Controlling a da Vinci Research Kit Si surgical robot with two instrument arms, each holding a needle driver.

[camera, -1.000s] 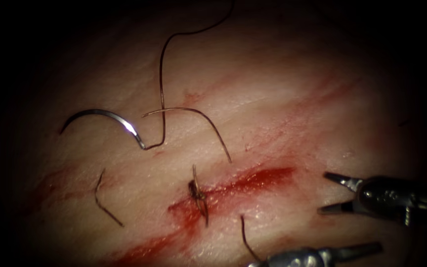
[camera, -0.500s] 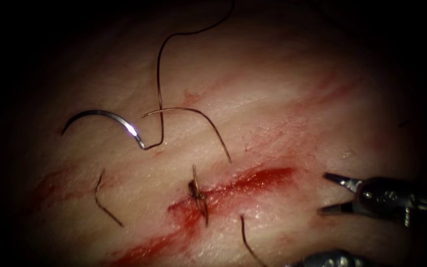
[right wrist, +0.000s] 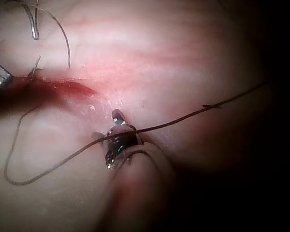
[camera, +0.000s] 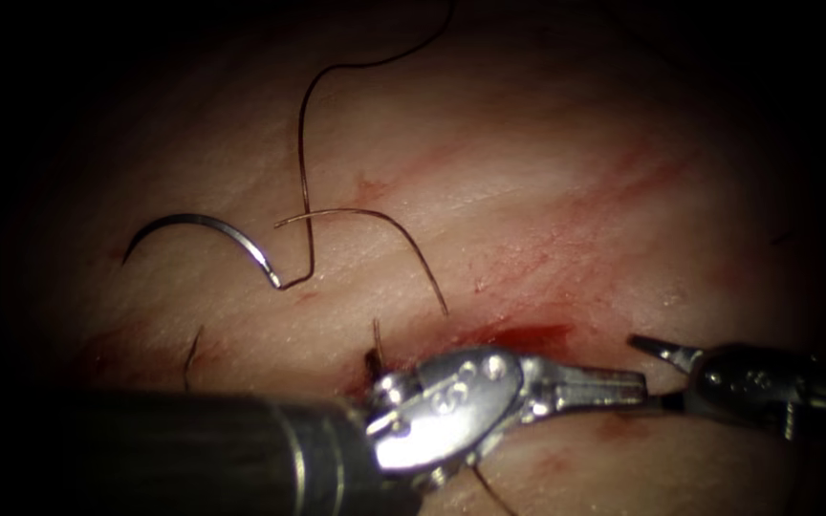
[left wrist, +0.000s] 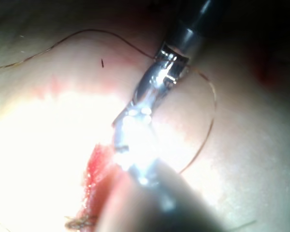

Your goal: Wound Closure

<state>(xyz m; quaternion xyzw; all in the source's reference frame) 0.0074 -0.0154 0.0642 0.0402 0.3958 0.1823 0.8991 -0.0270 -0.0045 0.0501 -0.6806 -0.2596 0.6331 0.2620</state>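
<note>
The left arm's shaft (camera: 193, 444) lies low across the endoscope view from the left, its wrist (camera: 446, 406) bent so the left pincer (camera: 623, 387) points right with jaws closed and holding nothing. The right pincer (camera: 644, 373) reaches in from the right, jaws spread and empty, the left pincer's tip clear of them.

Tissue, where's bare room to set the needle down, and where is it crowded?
Bare tissue lies up and right of the cut, beyond the thread. Crowded: the needle and thread upper left, and over the cut, where the left tool reaches toward the open right tool.
</note>
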